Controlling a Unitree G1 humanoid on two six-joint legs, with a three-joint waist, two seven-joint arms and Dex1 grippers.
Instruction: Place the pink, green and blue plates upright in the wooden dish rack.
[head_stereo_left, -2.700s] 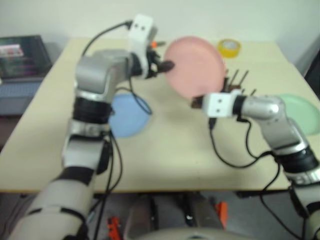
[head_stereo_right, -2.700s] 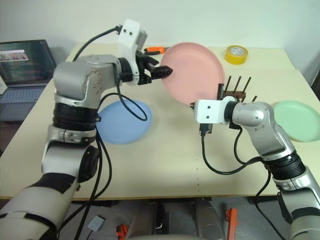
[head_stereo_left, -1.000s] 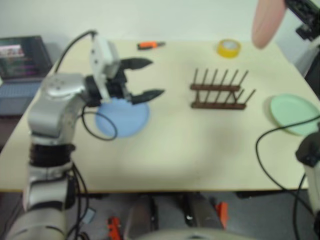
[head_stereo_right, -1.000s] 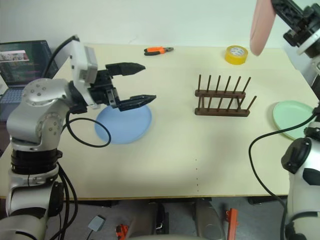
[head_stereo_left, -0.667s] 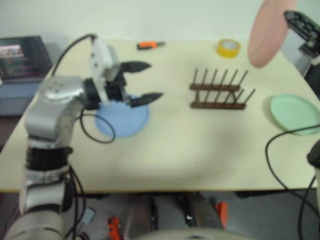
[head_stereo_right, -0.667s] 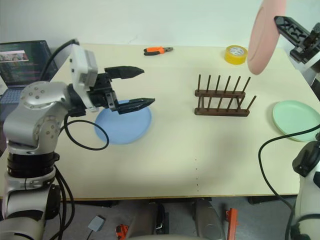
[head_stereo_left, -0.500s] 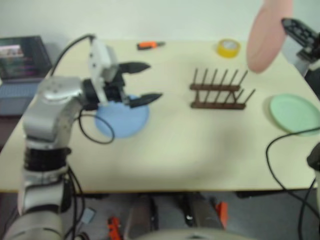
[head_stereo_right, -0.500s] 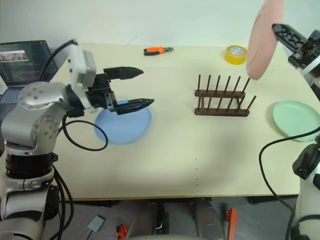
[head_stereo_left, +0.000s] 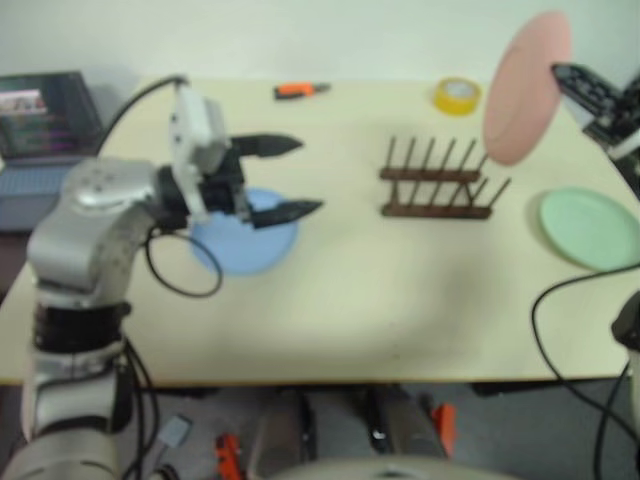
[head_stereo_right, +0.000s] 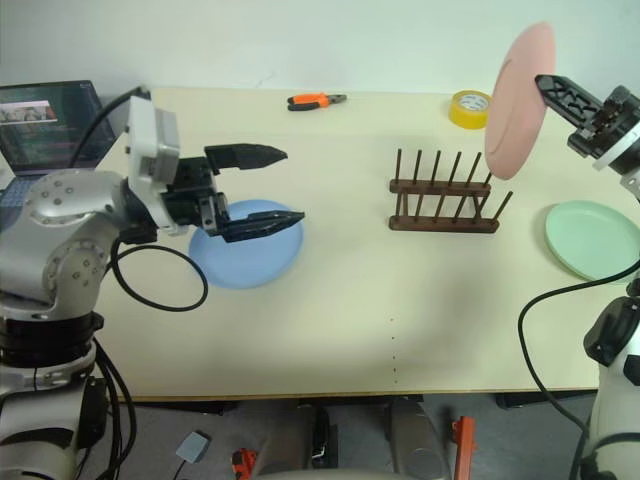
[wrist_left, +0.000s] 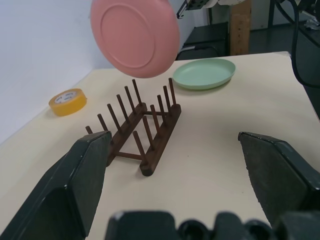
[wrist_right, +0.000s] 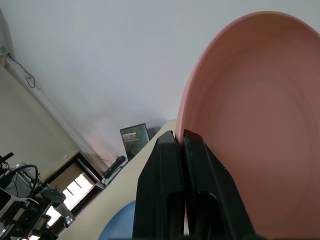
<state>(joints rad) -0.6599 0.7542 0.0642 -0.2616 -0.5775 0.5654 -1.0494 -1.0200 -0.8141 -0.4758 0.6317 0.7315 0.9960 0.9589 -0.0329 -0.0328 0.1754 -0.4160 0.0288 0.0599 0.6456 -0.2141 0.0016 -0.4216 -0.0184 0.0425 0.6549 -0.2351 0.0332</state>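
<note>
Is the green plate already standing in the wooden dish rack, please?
No, the green plate lies flat on the table, beside the wooden dish rack.

Pink plate (head_stereo_right: 520, 100) is up in the air on edge, above the wooden dish rack (head_stereo_right: 445, 193). Blue plate (head_stereo_right: 247, 255) lies flat toward the table's left side, green plate (head_stereo_right: 592, 240) flat at the right edge.

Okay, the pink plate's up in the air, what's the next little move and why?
Probably lower the pink plate into the rack. The right gripper pinches its rim, holding it upright above the rack's right end, whose pegs hold nothing yet.
</note>
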